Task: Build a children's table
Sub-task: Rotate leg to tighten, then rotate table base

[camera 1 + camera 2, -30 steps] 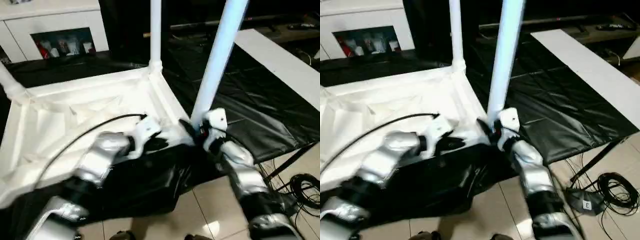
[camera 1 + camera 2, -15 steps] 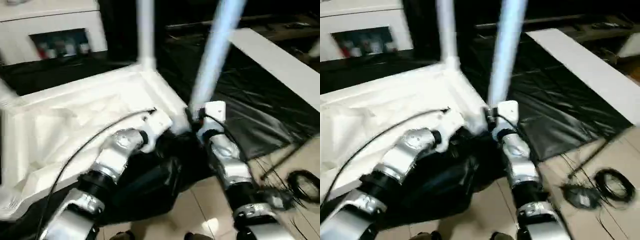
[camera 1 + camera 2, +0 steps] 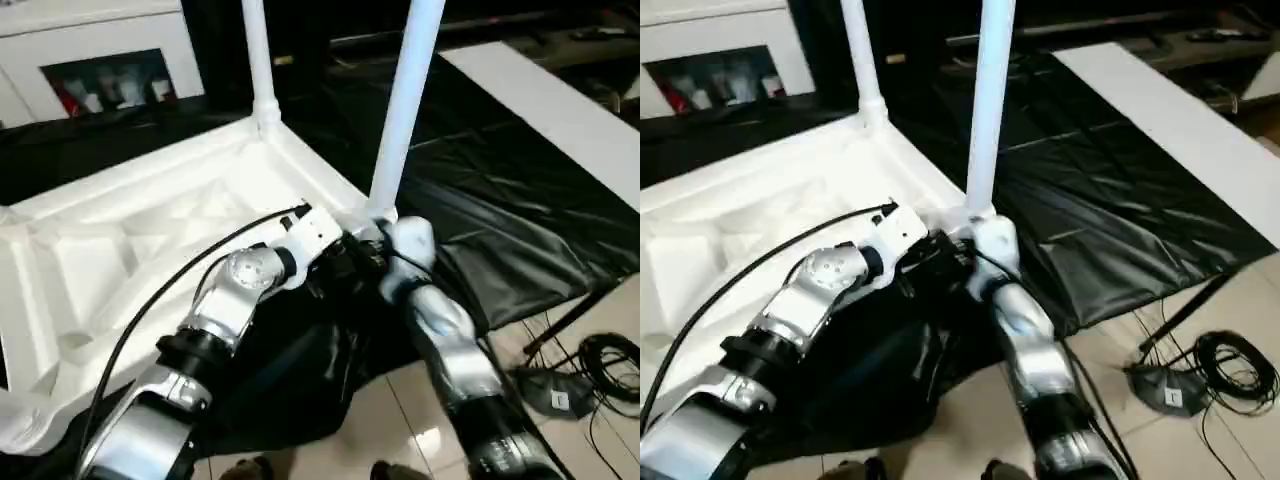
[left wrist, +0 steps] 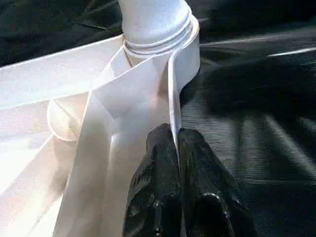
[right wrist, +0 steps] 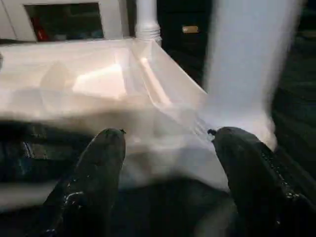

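Your left hand (image 4: pixel 173 148) is pinched shut on the rim of the children's table (image 3: pixel 150 240) just below the near leg (image 3: pixel 405 100), while your right hand (image 5: pixel 165 143) gapes empty beside that socket; tug sideways and the leg could pop loose.

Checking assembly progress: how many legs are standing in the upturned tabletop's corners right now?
2. One leg rises from the corner nearest the tools; another leg stands at the far corner. The other corners lie partly beyond the picture edges.
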{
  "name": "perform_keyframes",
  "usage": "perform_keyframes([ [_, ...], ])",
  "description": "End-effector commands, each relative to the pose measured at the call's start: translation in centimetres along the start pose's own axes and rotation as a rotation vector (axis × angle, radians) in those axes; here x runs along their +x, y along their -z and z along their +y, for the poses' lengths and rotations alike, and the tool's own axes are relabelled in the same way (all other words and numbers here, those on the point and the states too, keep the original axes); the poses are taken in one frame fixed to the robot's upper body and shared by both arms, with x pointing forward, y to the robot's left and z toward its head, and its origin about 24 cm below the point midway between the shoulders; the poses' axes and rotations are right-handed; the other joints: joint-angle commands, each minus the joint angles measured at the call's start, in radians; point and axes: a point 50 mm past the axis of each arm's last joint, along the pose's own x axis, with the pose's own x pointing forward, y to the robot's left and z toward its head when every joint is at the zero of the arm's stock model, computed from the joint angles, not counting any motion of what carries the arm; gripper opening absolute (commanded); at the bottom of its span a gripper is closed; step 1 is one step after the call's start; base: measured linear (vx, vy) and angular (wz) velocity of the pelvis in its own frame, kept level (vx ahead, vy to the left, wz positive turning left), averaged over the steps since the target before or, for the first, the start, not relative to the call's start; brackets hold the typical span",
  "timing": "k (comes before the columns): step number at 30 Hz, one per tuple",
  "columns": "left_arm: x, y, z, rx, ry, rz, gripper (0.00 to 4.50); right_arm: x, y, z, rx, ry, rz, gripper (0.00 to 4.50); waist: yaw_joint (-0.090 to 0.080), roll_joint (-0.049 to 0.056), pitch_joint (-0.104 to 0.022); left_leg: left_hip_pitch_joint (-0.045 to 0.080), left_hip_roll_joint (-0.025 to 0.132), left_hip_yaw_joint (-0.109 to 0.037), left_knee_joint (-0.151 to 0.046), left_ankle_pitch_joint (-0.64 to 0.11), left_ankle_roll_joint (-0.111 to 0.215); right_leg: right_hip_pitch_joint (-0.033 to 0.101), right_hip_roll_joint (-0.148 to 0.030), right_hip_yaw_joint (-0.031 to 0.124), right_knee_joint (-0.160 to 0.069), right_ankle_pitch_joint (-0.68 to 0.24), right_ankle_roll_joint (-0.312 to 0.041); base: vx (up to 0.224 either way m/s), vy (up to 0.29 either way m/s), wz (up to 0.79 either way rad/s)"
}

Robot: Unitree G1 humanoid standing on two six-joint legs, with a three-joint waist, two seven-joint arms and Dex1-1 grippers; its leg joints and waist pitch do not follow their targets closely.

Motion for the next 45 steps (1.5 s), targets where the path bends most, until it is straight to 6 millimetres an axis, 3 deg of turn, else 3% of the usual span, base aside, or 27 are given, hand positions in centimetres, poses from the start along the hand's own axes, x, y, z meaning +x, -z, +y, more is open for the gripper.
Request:
perform_keyframes([
  [1, -0.3, 1.0, 0.0, -0.056, -0.022, -0.015, 0.55, -0.1, -0.6, -0.1, -0.006, -0.007, -0.029, 3.17, 0.0, -0.015, -0.057, 0.013, 0.039, -0.014, -0.06, -0.238, 0.079, 0.038, -0.043, 0.034, -0.072, -0.235, -0.187, 0.0, 0.0, 0.0],
  [3, -0.5, 0.6, 0.5, -0.094, -0.023, -0.05, 0.7, -0.6, -0.6, -0.3, -0.015, 0.003, -0.03, 3.17, 0.001, -0.01, -0.061, 0.011, 0.04, -0.014, -0.058, -0.217, 0.082, 0.041, -0.044, 0.033, -0.067, -0.201, -0.204, 0.0, 0.0, 0.0],
  [5, -1.2, 0.3, 1.2, -0.097, -0.052, -0.09, 0.82, -1.1, -0.5, -0.6, -0.021, 0.03, -0.022, 3.17, 0.001, -0.005, -0.065, 0.01, 0.041, -0.014, -0.053, -0.178, 0.094, 0.045, -0.04, 0.031, -0.056, -0.107, -0.227, 0.0, 0.0, 0.0],
  [8, -1.6, 0.1, 1.8, -0.12, -0.073, -0.123, 1.03, -1.3, -0.3, -0.8, -0.033, 0.048, -0.01, 3.17, -0.002, -0.004, -0.074, 0.01, 0.039, -0.011, -0.041, -0.115, 0.12, 0.048, -0.037, 0.03, -0.041, 0.018, -0.262, 0.0, 0.0, 0.0],
  [11, -2.0, 0.0, 2.0, -0.127, -0.087, -0.139, 1.35, -1.4, -0.2, -1.0, -0.032, 0.059, -0.003, 3.17, 0.0, -0.006, -0.074, 0.009, 0.038, -0.008, -0.035, -0.086, 0.149, 0.048, -0.037, 0.029, -0.036, 0.079, -0.283, 0.0, 0.0, 0.0],
  [15, -2.3, 0.9, 1.0, -0.135, 0.009, -0.099, 1.47, -1.4, -0.2, -1.7, -0.033, 0.083, 0.006, 3.17, 0.004, -0.009, -0.076, 0.011, 0.041, -0.006, -0.034, -0.09, 0.154, 0.049, -0.038, 0.03, -0.035, 0.028, -0.284, 0.0, 0.0, 0.0],
  [20, -2.0, 1.2, -0.2, -0.186, 0.068, -0.073, 2.04, -1.5, -0.1, -2.3, -0.056, 0.095, 0.02, 3.17, 0.009, -0.008, -0.079, 0.014, 0.041, -0.005, -0.03, -0.1, 0.135, 0.049, -0.038, 0.032, -0.033, 0.008, -0.283, 0.0, 0.0, 0.0],
  [24, -2.4, 0.1, -0.8, -0.239, 0.12, -0.142, 2.27, -1.8, 0.1, -2.6, -0.07, 0.104, 0.032, 3.17, 0.01, -0.006, -0.081, 0.012, 0.04, -0.005, -0.029, -0.131, 0.116, 0.05, -0.039, 0.032, -0.036, -0.034, -0.279, 0.0, 0.0, 0.0],
  [28, -4.3, -2.3, -1.6, -0.293, 0.236, -0.319, 2.69, -2.1, 0.3, -3.0, -0.072, 0.12, 0.039, 3.17, 0.015, -0.009, -0.084, 0.011, 0.044, -0.006, -0.028, -0.147, 0.101, 0.05, -0.042, 0.033, -0.032, -0.068, -0.286, 0.0, 0.0, 0.0],
  [34, -6.2, -3.2, -3.1, -0.285, 0.413, -0.334, 3.22, -2.2, 0.3, -3.0, -0.076, 0.112, 0.037, 3.17, 0.01, -0.009, -0.082, 0.01, 0.039, -0.006, -0.028, -0.183, 0.074, 0.047, -0.034, 0.032, -0.035, -0.147, -0.242, 0.0, 0.0, 0.0],
  [38, -6.5, -1.2, -3.7, -0.222, 0.437, -0.162, 3.59, -2.4, -0.3, -2.5, -0.064, -0.034, 0.007, 3.17, 0.008, -0.003, -0.086, 0.012, 0.039, -0.01, -0.026, -0.216, 0.052, 0.046, -0.031, 0.034, -0.034, -0.178, -0.207, 0.0, 0.0, 0.0],
  [41, -6.1, 1.4, -2.2, -0.21, 0.269, 0.066, 3.72, -3.6, -1.4, -1.2, 0.007, -0.336, 0.03, 3.17, 0.01, -0.001, -0.089, 0.016, 0.038, -0.011, -0.025, -0.242, 0.052, 0.051, -0.025, 0.032, -0.035, -0.171, -0.196, 0.0, 0.0, 0.0],
  [45, -5.8, 1.9, -1.0, -0.232, 0.154, 0.142, 4.06, -4.9, -2.3, -1.3, -0.002, -0.491, 0.063, 3.17, 0.021, 0.004, -0.091, 0.019, 0.041, -0.016, -0.025, -0.265, 0.037, 0.05, -0.032, 0.03, -0.04, -0.235, -0.202, 0.0, 0.0, 0.0],
])
